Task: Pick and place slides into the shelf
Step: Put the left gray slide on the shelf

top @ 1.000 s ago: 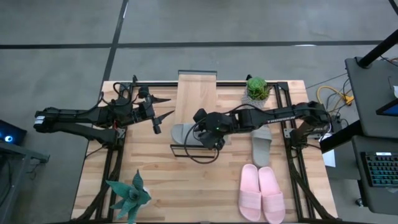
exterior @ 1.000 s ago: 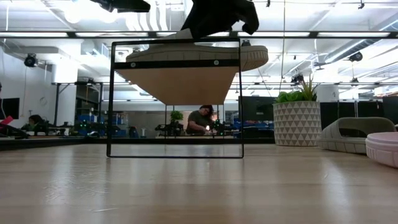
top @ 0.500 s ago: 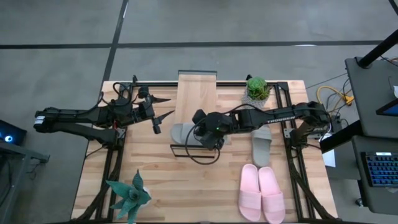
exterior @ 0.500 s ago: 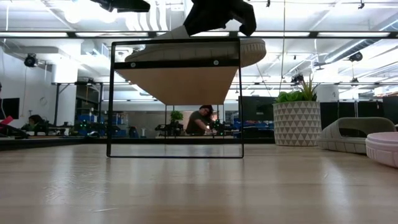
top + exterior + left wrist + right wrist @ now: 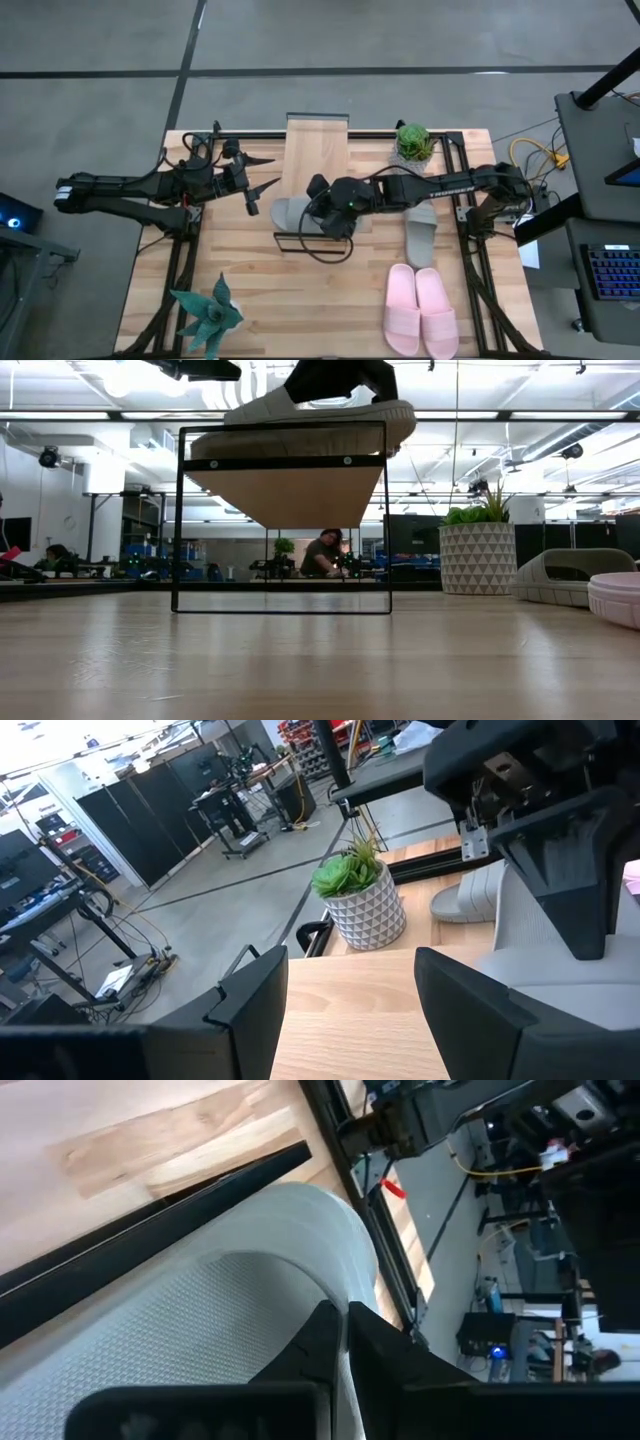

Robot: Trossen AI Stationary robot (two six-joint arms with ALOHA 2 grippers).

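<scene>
From above, the grey foam slide sandal (image 5: 292,213) lies across the narrow light-wood shelf with black frame (image 5: 316,150), toe leftward. The right gripper (image 5: 325,205) is closed together above it. The left gripper (image 5: 262,171) waits beside, fingers apart. At table level, the sandal rests on top.

Four slides show around the shelf (image 5: 316,150): one grey slide (image 5: 292,212) lying on the shelf's near end, a second grey slide (image 5: 421,232) to the shelf's right, and two pale pink slides (image 5: 421,312) side by side beyond that. Two potted plants stand on the table: a round green plant (image 5: 414,142) just right of the shelf and a spiky plant (image 5: 208,312) well off from it.
</scene>
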